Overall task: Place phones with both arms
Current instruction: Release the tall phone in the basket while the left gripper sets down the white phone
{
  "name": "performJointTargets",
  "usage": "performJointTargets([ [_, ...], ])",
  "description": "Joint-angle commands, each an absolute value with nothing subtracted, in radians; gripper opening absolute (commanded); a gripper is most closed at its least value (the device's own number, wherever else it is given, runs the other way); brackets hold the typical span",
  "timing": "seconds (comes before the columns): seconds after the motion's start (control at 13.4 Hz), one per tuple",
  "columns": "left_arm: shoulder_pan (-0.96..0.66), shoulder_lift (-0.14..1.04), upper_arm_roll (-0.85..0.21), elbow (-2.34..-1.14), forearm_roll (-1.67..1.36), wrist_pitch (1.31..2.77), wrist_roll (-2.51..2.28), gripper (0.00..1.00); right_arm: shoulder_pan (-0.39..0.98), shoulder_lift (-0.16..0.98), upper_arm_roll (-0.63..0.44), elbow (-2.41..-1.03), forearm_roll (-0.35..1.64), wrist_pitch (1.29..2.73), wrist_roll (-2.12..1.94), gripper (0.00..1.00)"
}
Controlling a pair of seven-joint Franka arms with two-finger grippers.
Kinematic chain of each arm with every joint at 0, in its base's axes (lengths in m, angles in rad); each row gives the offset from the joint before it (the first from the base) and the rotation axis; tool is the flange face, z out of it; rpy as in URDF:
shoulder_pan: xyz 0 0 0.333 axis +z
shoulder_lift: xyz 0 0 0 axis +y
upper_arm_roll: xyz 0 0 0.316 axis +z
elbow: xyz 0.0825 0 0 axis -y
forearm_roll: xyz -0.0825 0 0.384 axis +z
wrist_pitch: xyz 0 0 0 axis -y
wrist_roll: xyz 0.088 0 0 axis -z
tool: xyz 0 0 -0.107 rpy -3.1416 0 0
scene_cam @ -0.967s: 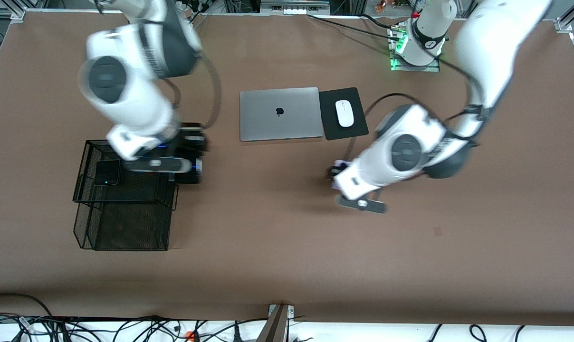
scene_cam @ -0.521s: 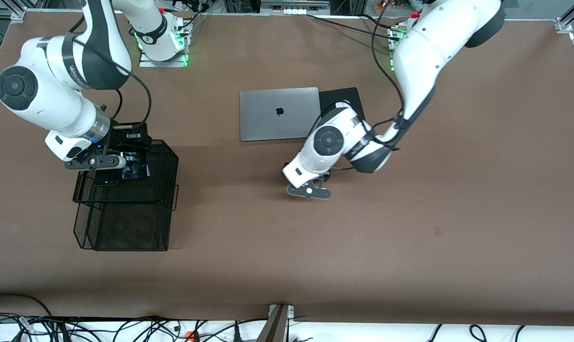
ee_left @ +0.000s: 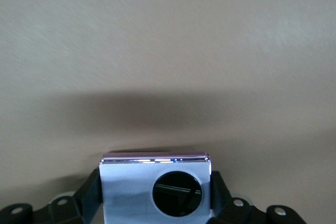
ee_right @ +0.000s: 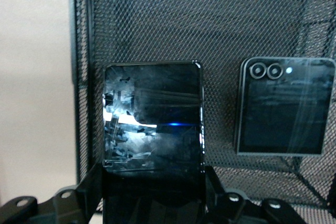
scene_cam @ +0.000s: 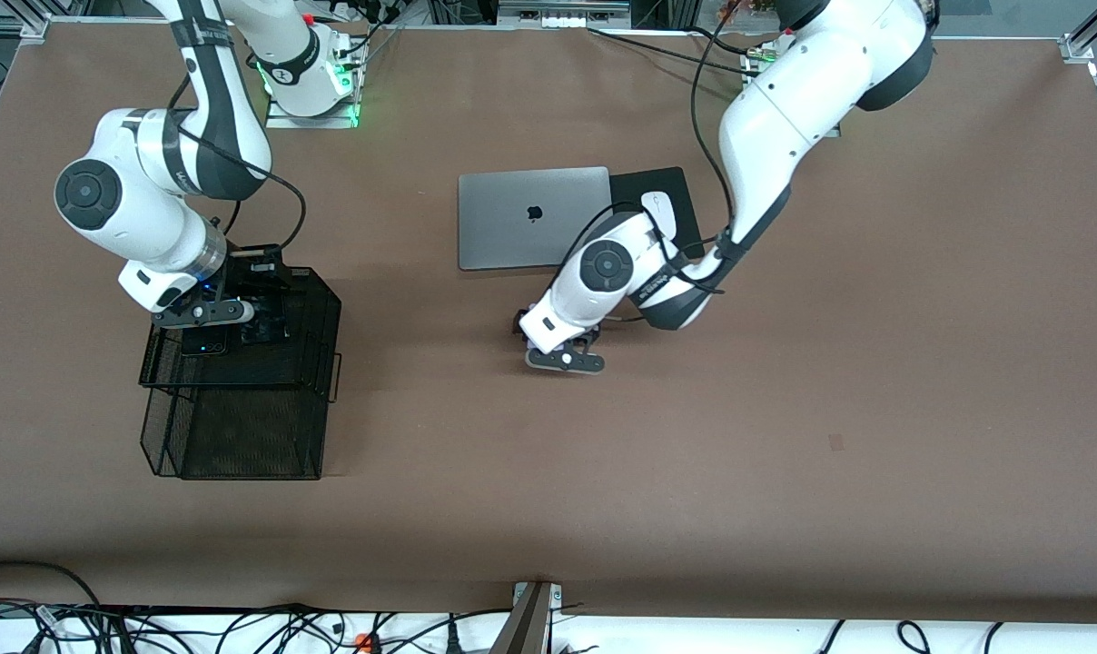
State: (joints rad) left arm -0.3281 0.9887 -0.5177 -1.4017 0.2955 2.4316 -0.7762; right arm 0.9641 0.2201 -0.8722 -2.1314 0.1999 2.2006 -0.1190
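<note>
Our right tool (scene_cam: pixel 260 313) grips a slippery black phone (ee_right: pixel 153 116) over the basket (scene_cam: pixel 317 363). Our left tool (scene_cam: pixel 562 350) pinches the lavender phone (ee_left: pixel 156 184) by its edges near the laptop (scene_cam: pixel 499 218).

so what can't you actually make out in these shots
- Lavender phone in the left gripper: left wrist view cuts off its lower part; front view hides it under the left arm's wrist.
- Slim black phone in the right gripper: lower end cut off in the right wrist view.
- Flip phone in the wire basket: mostly covered by the right gripper in the front view.
</note>
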Motion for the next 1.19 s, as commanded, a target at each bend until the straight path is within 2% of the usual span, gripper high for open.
performJointTargets([
  [0.0,-0.344,0.979,-0.506,-1.379,0.307,2.427,-0.776,0.99,0.965,0.255,-0.884,-2.129,0.228,2.249,-0.132,0.0],
  [0.15,-0.327,0.953,-0.506,-1.391,0.305,2.41,-0.781,1.0,0.962,0.294,-0.884,-2.128,0.283,2.273,-0.133,0.0],
  [0.3,-0.284,0.873,-0.506,-1.394,0.307,2.273,-0.775,1.0,0.962,0.304,-0.882,-2.122,0.333,2.278,-0.133,0.18],
  [0.37,-0.259,0.817,-0.508,-1.391,0.307,2.167,-0.775,1.0,0.962,0.305,-0.882,-2.118,0.356,2.279,-0.133,0.32],
  [0.45,-0.232,0.761,-0.508,-1.391,0.307,2.073,-0.77,1.0,0.96,0.305,-0.882,-2.117,0.37,2.284,-0.133,0.6],
  [0.52,-0.198,0.7,-0.509,-1.39,0.307,1.992,-0.741,1.0,0.96,0.305,-0.881,-2.117,0.37,2.29,-0.133,1.0],
  [0.89,0.041,0.513,-0.511,-1.382,0.299,1.769,-0.415,1.0,0.965,0.292,-0.884,-2.065,0.367,2.261,-0.141,1.0],
  [1.12,0.129,0.413,-0.473,-1.396,0.267,1.704,-0.17,1.0,0.965,0.285,-0.911,-1.914,0.353,2.037,-0.134,1.0],
])
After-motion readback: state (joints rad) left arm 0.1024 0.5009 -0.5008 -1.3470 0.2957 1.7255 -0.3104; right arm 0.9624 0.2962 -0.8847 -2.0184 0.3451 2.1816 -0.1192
